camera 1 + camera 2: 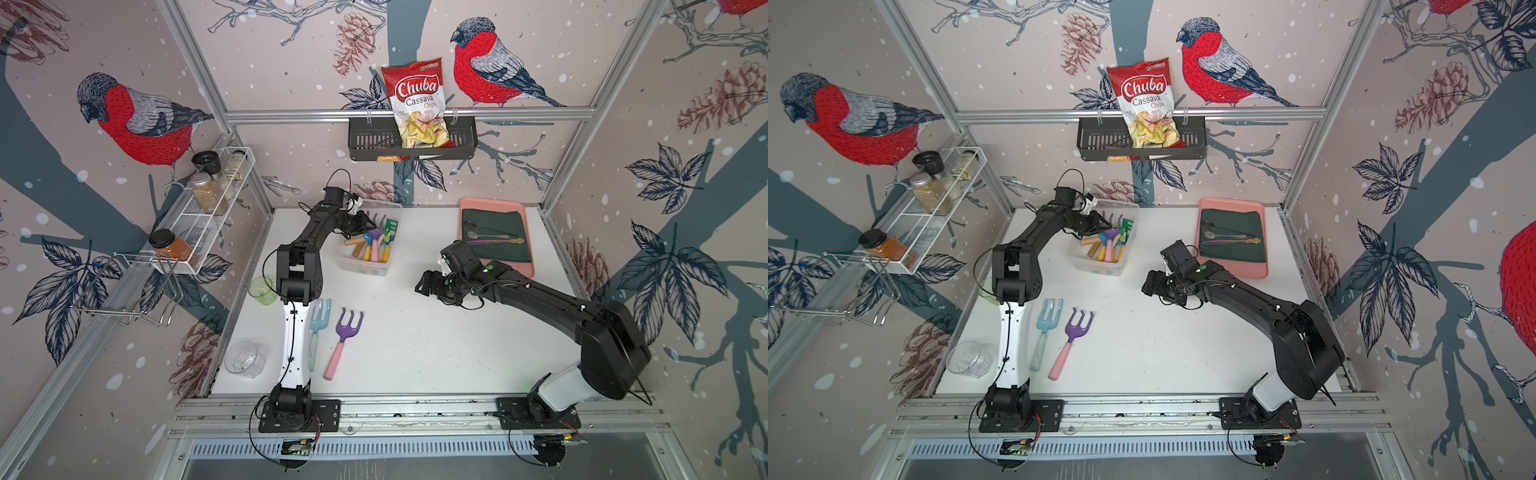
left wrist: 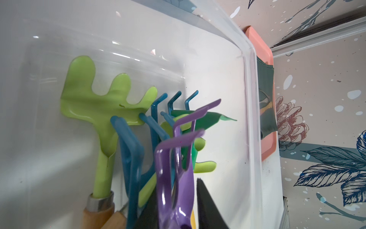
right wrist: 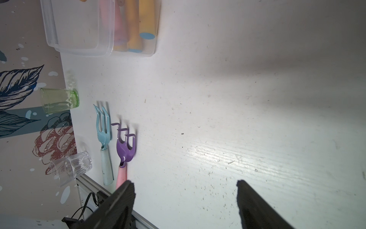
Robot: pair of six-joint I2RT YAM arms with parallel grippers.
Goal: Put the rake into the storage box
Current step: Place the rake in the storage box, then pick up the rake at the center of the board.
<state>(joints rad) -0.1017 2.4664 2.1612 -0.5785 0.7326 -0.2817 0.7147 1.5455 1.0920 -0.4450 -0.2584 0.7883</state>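
One purple rake (image 2: 174, 188), partly off-frame

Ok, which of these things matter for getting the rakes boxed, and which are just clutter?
For the job:
storage box
purple rake at the left tool, over the box
light blue rake and pink-handled purple rake, both on the table

Lying about:
pink tray
green cup
clear cup
chips bag
black basket
spice jars
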